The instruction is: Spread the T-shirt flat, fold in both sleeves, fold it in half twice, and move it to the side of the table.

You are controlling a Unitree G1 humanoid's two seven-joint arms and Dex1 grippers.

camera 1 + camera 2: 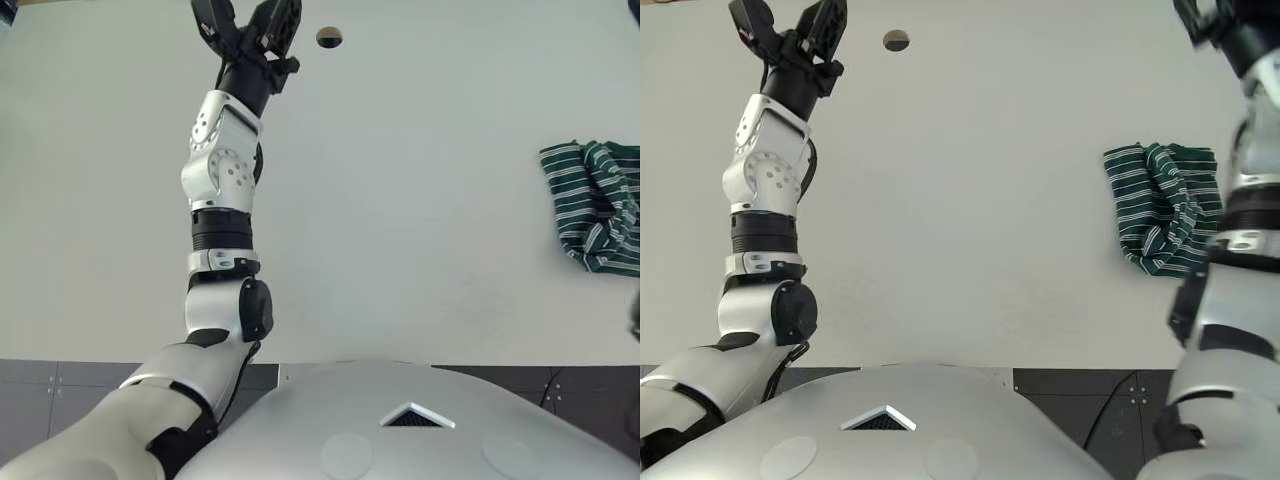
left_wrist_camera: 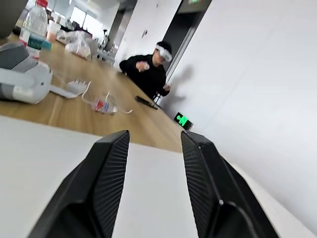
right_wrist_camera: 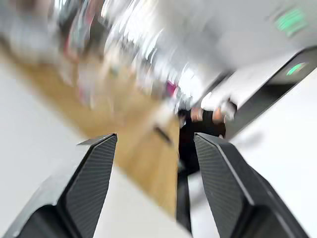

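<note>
We are noting the T-shirt (image 1: 1162, 205) lying bunched in a green-and-white striped heap on the white table (image 1: 970, 220), at the right of the frame, just beside the right arm. We are judging it light, soft and limp. Pinching a free edge or corner should lift a single layer. Farther off, the left end effector (image 1: 247, 25) is hanging wide and empty at upper left. The right end effector (image 3: 156, 141) is likewise spread, holding nothing.

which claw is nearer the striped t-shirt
The right claw: its arm stands just beside the green striped T-shirt, while the left claw is far across the table, by the small dark hole.
</note>
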